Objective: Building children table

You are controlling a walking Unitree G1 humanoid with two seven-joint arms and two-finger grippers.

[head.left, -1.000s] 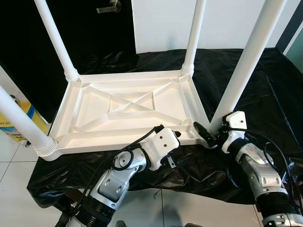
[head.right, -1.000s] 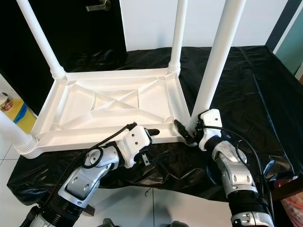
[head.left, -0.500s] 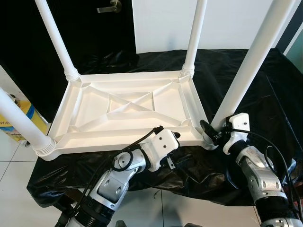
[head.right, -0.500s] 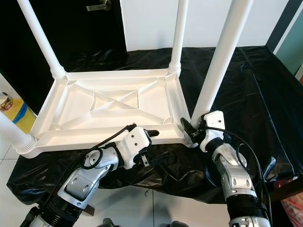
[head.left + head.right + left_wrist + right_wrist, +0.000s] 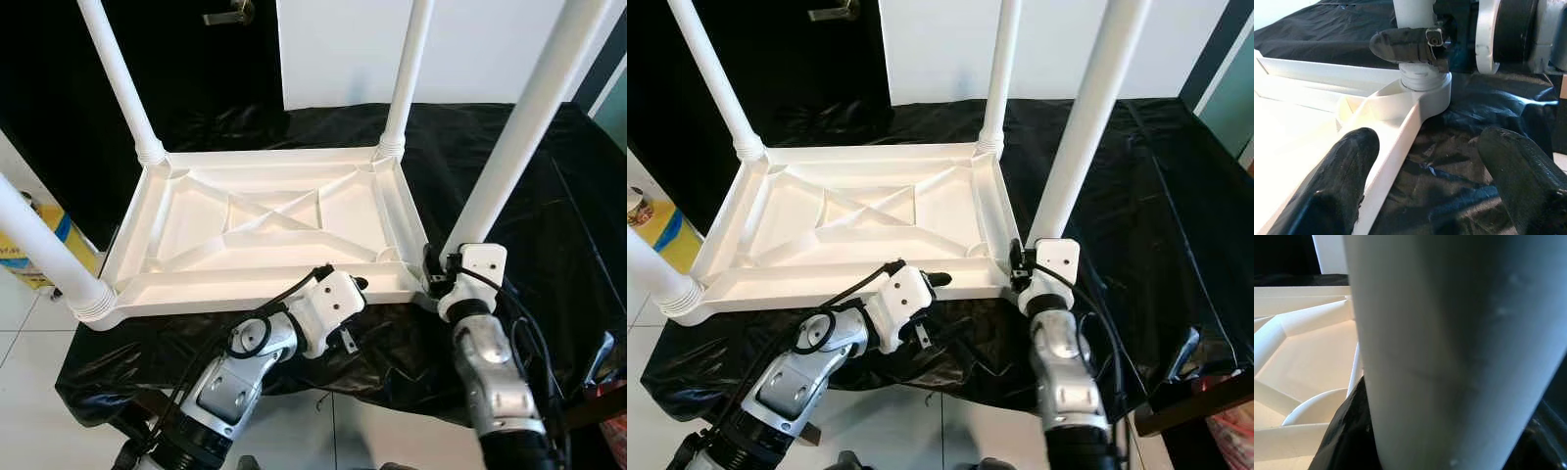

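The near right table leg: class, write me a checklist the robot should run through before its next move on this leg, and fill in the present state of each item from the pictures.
1. Right gripper at the base of the near right leg: ok, its jaws sit on either side of the leg just above the socket.
2. Firm hold on that leg: cannot tell, the leg hides the contact.
3. Leg seated in the corner socket: ok, its threaded collar sits in the corner ring.
4. Left gripper steadying the tabletop: not ok, its jaws are open astride the near rim without touching.
5. Other three legs standing: ok.
6. Tabletop lying flat on the black cloth: ok.
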